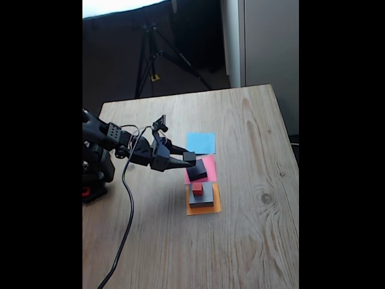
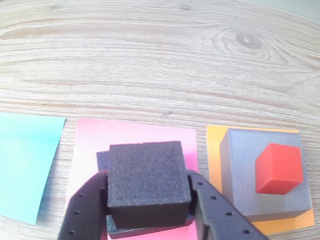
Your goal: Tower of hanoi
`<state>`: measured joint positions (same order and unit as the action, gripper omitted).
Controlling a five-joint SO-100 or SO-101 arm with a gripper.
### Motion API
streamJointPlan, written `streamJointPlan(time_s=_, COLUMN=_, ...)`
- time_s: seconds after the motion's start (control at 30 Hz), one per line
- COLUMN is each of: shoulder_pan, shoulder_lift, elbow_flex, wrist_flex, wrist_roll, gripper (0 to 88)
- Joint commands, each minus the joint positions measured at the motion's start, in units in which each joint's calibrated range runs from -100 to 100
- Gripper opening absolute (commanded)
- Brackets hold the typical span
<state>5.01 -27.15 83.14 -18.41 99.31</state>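
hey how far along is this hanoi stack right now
Partly done. The red cube sits on the grey slab over the orange paper. In hand: the gripper is shut on the small black cube, at the black slab on the pink paper. Left: gathering all four into one tower; the blue paper is bare.

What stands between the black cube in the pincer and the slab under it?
Nothing visible. In the wrist view the pincer grips the black cube by its sides, directly over the black slab on the pink paper; whether they touch, I cannot tell. The red cube sits aside on the grey slab.
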Motion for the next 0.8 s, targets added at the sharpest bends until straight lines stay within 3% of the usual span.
streamJointPlan(time_s=0.0, shoulder_pan=0.47, shoulder_lift=1.56, elbow_flex=-0.50, wrist_flex=-3.88, wrist_roll=0.69, gripper=7.5)
streamJointPlan(time_s=0.77, shoulder_pan=0.30, shoulder_lift=16.40, elbow_flex=-0.41, wrist_flex=-21.20, wrist_roll=0.69, gripper=8.1)
